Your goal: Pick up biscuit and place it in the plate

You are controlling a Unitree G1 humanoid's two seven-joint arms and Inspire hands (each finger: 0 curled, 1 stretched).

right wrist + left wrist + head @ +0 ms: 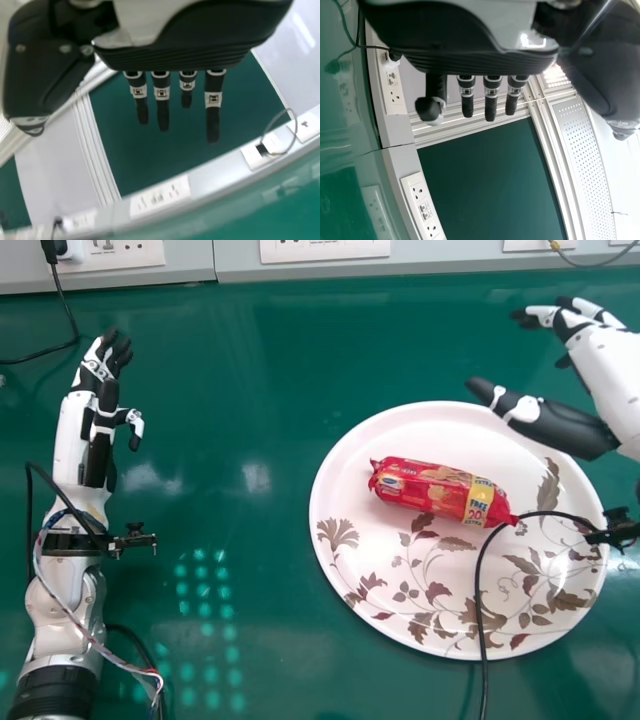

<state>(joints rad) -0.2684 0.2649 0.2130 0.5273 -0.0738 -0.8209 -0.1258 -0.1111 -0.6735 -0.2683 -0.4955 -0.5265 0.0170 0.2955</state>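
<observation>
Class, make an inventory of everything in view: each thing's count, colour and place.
biscuit packet: one, red with yellow, on the plate
plate: one, whitish with brown leaves, on the table
table: one, green, under the plate
socket panels: several, white, beyond the table
plug: one, white, in a socket, with black cord
black cable: one, crossing the plate
grey cord: one, at a far socket
large panel: dark green, in the background
left hand: one, black and white, over the table's left
right hand: one, black and white, above the plate's far right
</observation>
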